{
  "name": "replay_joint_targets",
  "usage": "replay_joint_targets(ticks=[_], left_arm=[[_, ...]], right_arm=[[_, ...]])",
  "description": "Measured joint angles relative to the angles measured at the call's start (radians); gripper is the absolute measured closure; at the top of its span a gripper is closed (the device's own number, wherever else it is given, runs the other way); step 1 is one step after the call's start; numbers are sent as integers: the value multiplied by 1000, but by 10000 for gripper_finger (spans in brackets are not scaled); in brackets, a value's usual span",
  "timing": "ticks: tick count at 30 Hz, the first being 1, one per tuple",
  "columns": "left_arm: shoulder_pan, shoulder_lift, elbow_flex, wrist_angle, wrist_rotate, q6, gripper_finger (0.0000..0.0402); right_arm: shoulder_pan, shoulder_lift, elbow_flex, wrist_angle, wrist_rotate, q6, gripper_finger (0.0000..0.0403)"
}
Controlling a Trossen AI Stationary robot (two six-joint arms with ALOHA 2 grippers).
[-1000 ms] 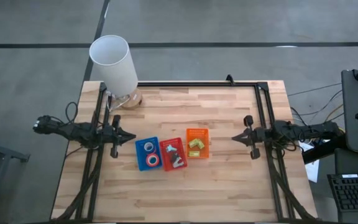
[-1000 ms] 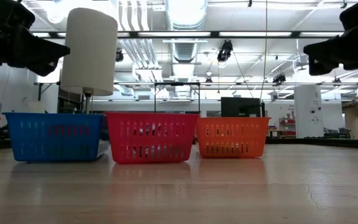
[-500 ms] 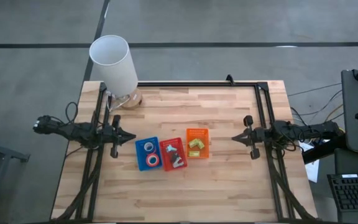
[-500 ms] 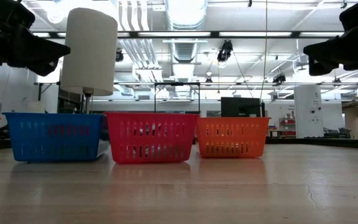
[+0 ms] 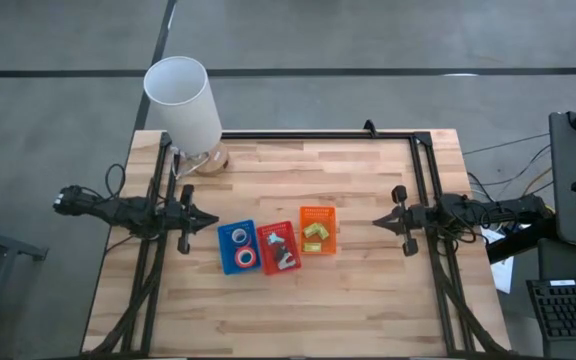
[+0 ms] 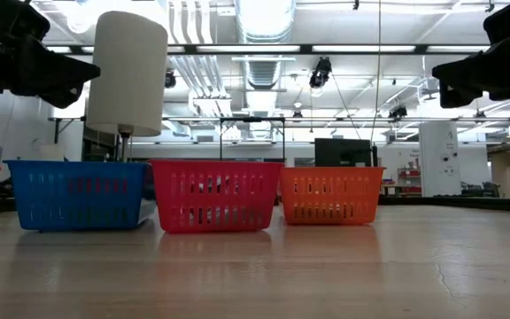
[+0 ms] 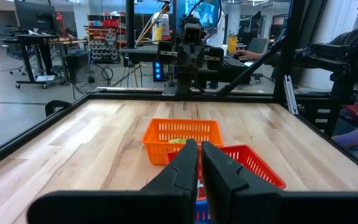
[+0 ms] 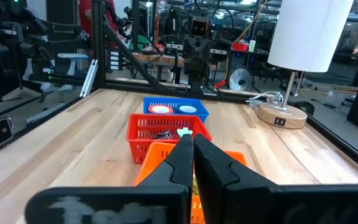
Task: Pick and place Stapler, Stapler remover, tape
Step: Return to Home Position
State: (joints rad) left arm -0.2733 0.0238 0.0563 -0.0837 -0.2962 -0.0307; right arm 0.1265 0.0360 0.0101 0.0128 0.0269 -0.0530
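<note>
One blue bin (image 6: 76, 195), one red bin (image 6: 215, 195) and one orange bin (image 6: 330, 195) were counted on the bench (image 5: 298, 310). One blue tape roll (image 5: 238, 237), one red tape roll (image 5: 245, 259) and one lamp (image 5: 183, 100) were seen.

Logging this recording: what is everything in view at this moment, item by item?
table: one, pale wood, inside a black frame.
lamp: one, white shade, far left corner of the table.
blue bin: one, left end of the row of three.
red bin: one, middle of the row.
orange bin: one, right end of the row.
tape rolls: two show, one blue, one red, in the blue bin.
grey tools: count unclear, in the red bin.
yellow-green blocks: count unclear, in the orange bin.
keyboard: one, dark, on a desk right of the table.
person: one, partly seen beyond the table.
left claw: shut, raised, left of the blue bin.
right claw: shut, raised, right of the orange bin.
</note>
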Motion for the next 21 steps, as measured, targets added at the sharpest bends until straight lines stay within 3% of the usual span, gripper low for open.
replay_joint_targets(ticks=[21], left_arm=[[0, 0, 0, 1, 0, 0, 376]], right_arm=[[0, 0, -1, 0, 0, 0, 394]])
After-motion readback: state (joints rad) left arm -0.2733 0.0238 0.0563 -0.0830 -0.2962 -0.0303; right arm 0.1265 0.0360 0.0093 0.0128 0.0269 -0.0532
